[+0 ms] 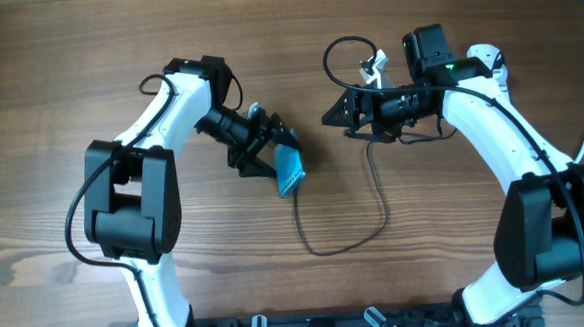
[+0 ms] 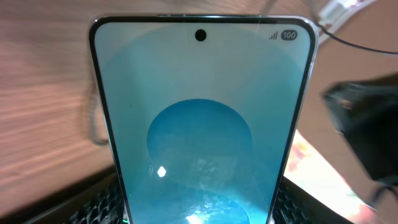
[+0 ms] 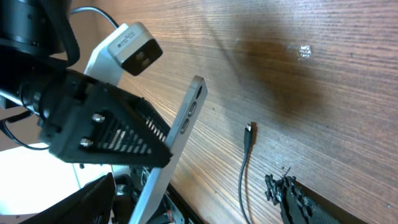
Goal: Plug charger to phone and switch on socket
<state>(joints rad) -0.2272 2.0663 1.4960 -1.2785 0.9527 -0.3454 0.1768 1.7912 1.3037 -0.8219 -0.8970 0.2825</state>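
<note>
A brown wood-grain desk [image 1: 66, 55] fills the frame. The phone [image 1: 290, 171] sits just left of centre, turquoise screen lit and a darker oval glowing on it. It is clamped in the left tool [image 1: 271, 152], whose fingers grip it low on both long sides, and the right wrist view shows it edge-on and tilted. The charger [image 1: 379, 194] lies loose on the wood, its thin black cable looping below and between the arms. Its metal-tipped plug [image 3: 249, 130] rests flat on the desk near the phone, clearly apart from it and gripped by nothing. Across the gap the right tool [image 1: 338, 116] faces the phone, jaws apart and holding nothing. A white cable [image 1: 582, 3] trails across the far right corner.
</note>
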